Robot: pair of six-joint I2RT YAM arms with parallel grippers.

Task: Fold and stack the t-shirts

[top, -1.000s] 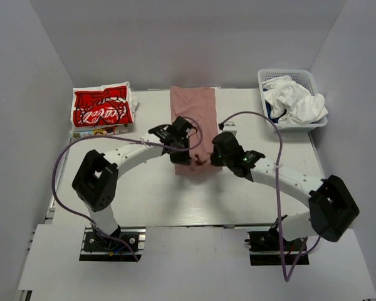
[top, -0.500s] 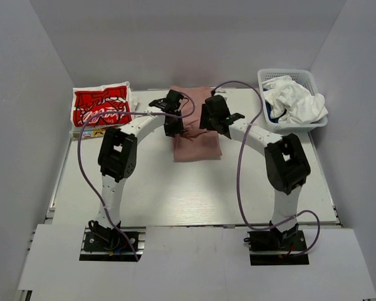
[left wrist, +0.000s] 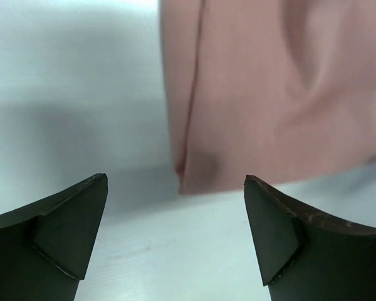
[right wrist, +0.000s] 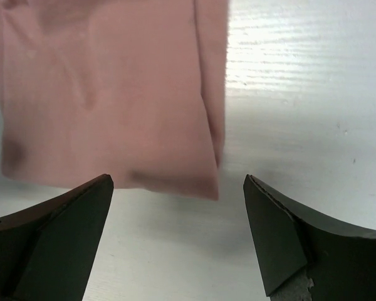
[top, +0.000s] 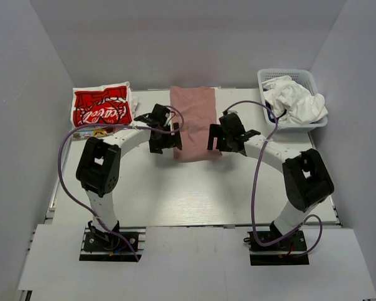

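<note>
A dusty pink t-shirt [top: 194,122] lies folded flat as a long rectangle at the back middle of the table. My left gripper [top: 167,144] hangs open over its near left corner. The left wrist view shows that corner of the pink cloth [left wrist: 276,94] just beyond the left gripper [left wrist: 175,188]. My right gripper [top: 215,139] is open at the near right corner, with the pink t-shirt [right wrist: 106,94] ahead of the right gripper [right wrist: 178,182]. Neither gripper holds anything. A red t-shirt [top: 101,108] with white lettering lies folded at the back left.
A white mesh basket [top: 263,80] stands at the back right, holding a crumpled white t-shirt [top: 297,103] and a sliver of navy cloth [top: 269,111]. Purple cables loop over both arms. The white table [top: 175,194] ends at walls on three sides.
Both grippers went from shut on the pink t-shirt's near edge to open, letting it go. They carried it toward the back, then drew apart to the shirt's near corners.
</note>
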